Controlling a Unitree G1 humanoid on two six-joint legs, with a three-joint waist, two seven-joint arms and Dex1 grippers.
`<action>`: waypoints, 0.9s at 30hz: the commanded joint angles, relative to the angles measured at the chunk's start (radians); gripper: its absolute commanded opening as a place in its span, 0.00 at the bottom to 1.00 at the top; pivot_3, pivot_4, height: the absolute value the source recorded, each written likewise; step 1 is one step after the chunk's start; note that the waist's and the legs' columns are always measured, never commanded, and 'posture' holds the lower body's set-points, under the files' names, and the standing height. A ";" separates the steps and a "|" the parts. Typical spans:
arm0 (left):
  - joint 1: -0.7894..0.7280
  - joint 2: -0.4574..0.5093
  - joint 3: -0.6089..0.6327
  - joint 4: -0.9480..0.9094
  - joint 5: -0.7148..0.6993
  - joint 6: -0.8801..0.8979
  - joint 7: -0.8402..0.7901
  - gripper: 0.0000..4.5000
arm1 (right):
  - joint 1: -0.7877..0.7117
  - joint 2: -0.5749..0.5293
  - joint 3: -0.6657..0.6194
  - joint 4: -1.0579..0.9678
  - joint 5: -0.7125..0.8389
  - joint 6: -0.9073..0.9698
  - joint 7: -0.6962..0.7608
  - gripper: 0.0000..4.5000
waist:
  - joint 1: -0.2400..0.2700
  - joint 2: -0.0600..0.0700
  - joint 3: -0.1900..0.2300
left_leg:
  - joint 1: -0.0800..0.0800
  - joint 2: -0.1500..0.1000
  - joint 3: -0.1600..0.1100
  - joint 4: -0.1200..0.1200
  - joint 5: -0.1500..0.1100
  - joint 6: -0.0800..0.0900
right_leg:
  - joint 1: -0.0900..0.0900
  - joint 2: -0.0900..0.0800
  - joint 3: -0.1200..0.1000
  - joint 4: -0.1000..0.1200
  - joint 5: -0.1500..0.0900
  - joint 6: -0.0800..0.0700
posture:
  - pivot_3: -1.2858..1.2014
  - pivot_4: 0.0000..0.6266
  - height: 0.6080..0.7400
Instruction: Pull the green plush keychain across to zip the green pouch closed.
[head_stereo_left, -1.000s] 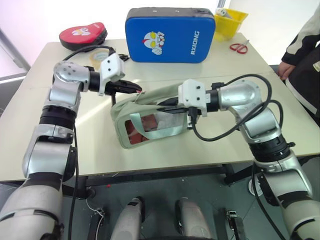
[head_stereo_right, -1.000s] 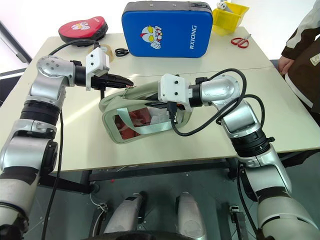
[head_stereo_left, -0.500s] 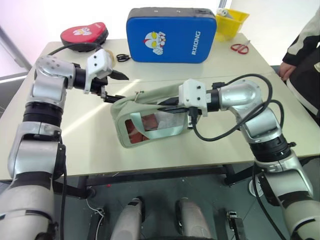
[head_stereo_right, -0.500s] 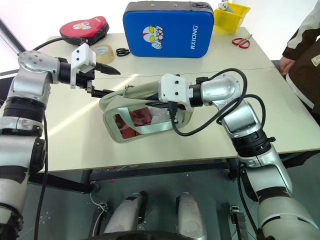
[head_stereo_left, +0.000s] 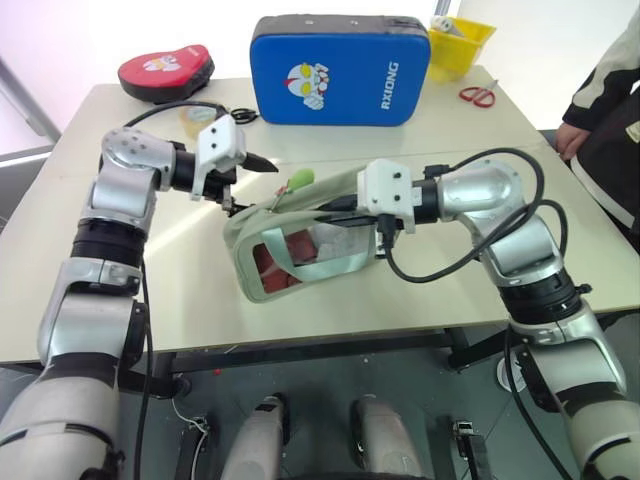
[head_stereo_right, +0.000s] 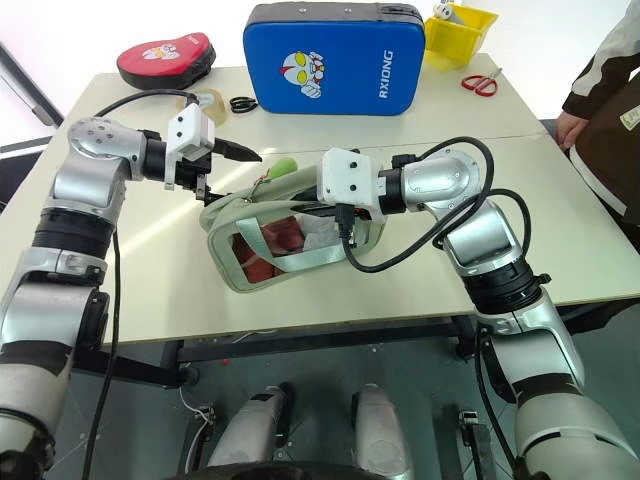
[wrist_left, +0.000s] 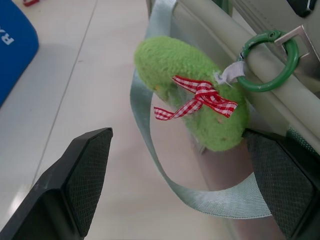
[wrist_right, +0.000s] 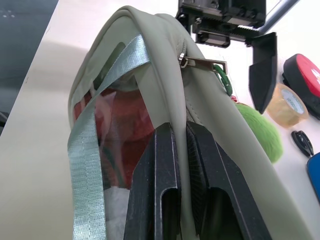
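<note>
L end effector jaws wide open, plush keychain lying between them at pouch's top end on worktop. R end effector pinches pouch's top edge. Close L squarely on plush, then pull along the zip w/ R bracing.

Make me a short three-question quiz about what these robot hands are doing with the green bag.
1. True or false: the left hand is clamped on the green plush keychain.
2. What does the right hand grip? A) the scissors B) the green pouch C) the tape roll
3. What colour is the ring joining the keychain to the zipper pull?

Key: 1 false, its fingers stand open either side of it; 2 B; 3 green.
</note>
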 joint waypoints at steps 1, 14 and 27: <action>-0.039 0.049 0.007 -0.023 -0.017 0.018 -0.059 0.98 | -0.011 -0.011 -0.028 -0.019 0.004 -0.011 -0.011 0.00 | 0.000 0.000 0.000 | 0.000 0.000 0.000 0.000 0.000 0.000 | 0.000 0.000 0.000 0.000 0.000 0.000 | 0.52 0.24 1.00; -0.003 -0.025 0.031 -0.097 -0.072 0.106 -0.018 0.98 | -0.007 -0.004 -0.024 -0.020 0.002 -0.013 -0.016 0.00 | 0.002 0.000 0.000 | 0.000 0.000 0.000 0.001 0.000 0.000 | 0.001 0.000 0.000 0.000 0.000 0.000 | 0.52 0.24 1.00; 0.002 -0.013 0.020 -0.080 -0.055 0.049 -0.006 0.33 | -0.011 -0.011 -0.030 -0.019 0.003 -0.006 -0.019 0.00 | 0.001 0.000 0.000 | 0.000 0.000 0.000 0.000 0.000 0.000 | 0.000 0.000 0.000 0.000 0.000 0.000 | 0.52 0.24 1.00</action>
